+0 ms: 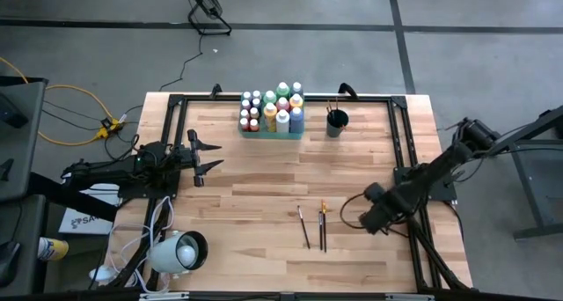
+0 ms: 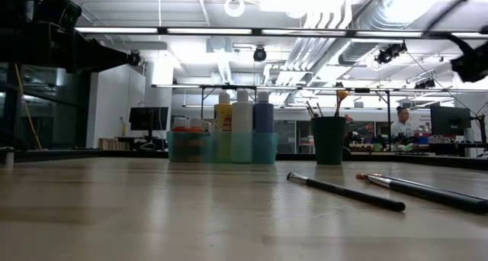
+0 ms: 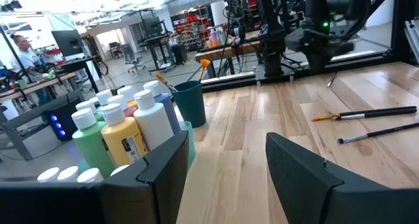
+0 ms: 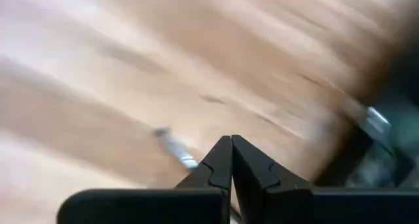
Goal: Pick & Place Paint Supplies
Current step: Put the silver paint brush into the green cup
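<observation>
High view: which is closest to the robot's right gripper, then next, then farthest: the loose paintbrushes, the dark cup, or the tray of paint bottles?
From the right gripper:
1. The loose paintbrushes, lying on the wood just beside it, toward the table's middle.
2. The dark cup, at the far edge.
3. The tray of paint bottles, at the far edge, beyond the cup.

Pale wooden table (image 1: pixel 264 187) of butcher-block planks, edged by a black frame. Toward the far edge, a translucent green tray (image 1: pixel 273 130) filled with paint bottles (image 1: pixel 282 119), and just beside it a dark cup (image 1: pixel 337 121) holding brushes. Nearer the front, right of centre, two or three loose paintbrushes (image 1: pixel 323 226) lying flat, close together and roughly parallel.
</observation>
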Motion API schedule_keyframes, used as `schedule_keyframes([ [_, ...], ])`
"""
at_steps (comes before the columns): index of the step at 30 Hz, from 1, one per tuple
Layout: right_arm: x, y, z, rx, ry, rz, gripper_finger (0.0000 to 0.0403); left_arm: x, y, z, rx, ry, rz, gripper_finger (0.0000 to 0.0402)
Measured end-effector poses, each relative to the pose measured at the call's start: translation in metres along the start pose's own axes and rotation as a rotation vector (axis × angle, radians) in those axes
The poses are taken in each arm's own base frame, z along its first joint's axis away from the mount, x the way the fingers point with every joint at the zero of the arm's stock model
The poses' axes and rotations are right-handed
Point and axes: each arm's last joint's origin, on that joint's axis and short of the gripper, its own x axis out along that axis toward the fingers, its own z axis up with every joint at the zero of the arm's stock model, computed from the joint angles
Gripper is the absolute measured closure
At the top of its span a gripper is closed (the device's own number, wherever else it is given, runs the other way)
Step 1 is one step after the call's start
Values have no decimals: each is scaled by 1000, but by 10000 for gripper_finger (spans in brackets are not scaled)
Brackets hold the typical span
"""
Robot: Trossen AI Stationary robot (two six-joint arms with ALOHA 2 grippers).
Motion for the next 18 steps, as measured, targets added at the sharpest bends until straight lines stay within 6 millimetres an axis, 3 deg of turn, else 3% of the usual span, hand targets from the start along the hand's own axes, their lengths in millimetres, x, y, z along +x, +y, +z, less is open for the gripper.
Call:
schedule_keyframes([
  [4,-2,8,7,-244,13,91,378,0,0,0,0,0,0,203],
  [13,-2,15,12,-455,21,154,240,0,0,0,0,0,0,203],
  [18,-2,21,8,-546,6,214,212,0,0,0,0,0,0,203],
])
